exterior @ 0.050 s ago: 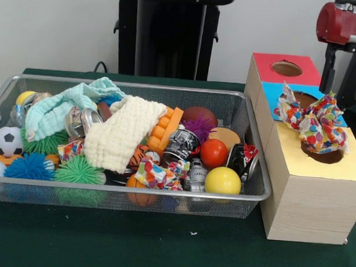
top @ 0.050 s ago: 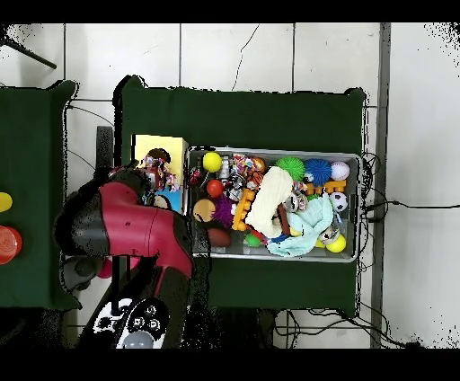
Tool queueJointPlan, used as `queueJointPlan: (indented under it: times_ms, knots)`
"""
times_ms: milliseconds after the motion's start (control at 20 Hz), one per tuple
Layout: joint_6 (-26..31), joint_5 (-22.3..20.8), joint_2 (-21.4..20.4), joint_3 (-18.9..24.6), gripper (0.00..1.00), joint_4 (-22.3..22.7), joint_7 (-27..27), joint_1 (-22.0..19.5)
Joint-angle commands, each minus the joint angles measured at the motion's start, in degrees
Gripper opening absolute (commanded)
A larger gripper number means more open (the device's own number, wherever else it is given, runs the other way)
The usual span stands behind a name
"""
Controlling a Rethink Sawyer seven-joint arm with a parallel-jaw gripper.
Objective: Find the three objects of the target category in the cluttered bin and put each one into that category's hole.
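A wooden box (exterior @ 0.050 s ago: 310,202) to the right of the bin has a red (exterior @ 0.050 s ago: 286,69), a blue and a yellow (exterior @ 0.050 s ago: 345,162) top, each with a round hole. One confetti-patterned cloth (exterior @ 0.050 s ago: 290,110) lies over the blue hole. Another (exterior @ 0.050 s ago: 323,127) sits at the yellow hole, partly hanging in. A similar confetti cloth (exterior @ 0.050 s ago: 157,174) lies at the front of the wire bin (exterior @ 0.050 s ago: 126,194). The red arm (top @ 0.050 s ago: 135,225) reaches over the box (top @ 0.050 s ago: 160,146) in the overhead view. Its gripper end (top @ 0.050 s ago: 135,175) is mostly hidden under the arm.
The bin holds a cream knitted cloth (exterior @ 0.050 s ago: 122,136), a mint towel (exterior @ 0.050 s ago: 61,108), spiky balls (exterior @ 0.050 s ago: 79,171), a soccer ball (exterior @ 0.050 s ago: 7,141), cans (exterior @ 0.050 s ago: 180,146), an orange brick (exterior @ 0.050 s ago: 165,129) and red (exterior @ 0.050 s ago: 213,152) and yellow (exterior @ 0.050 s ago: 223,180) balls. The arm's red housing (exterior @ 0.050 s ago: 348,23) shows at top right.
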Motion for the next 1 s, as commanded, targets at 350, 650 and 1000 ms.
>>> queueJointPlan:
  times_ms: [350, 650, 1000]
  knots:
    - [8.43, -1.97, 0.57, -0.11, 1.0, -3.02, 9.24, -0.82]
    - [8.65, -2.58, 0.61, 0.01, 1.0, -3.51, 8.19, -1.15]
    - [8.78, -2.95, 0.39, 0.16, 1.0, -3.33, 7.59, -1.38]
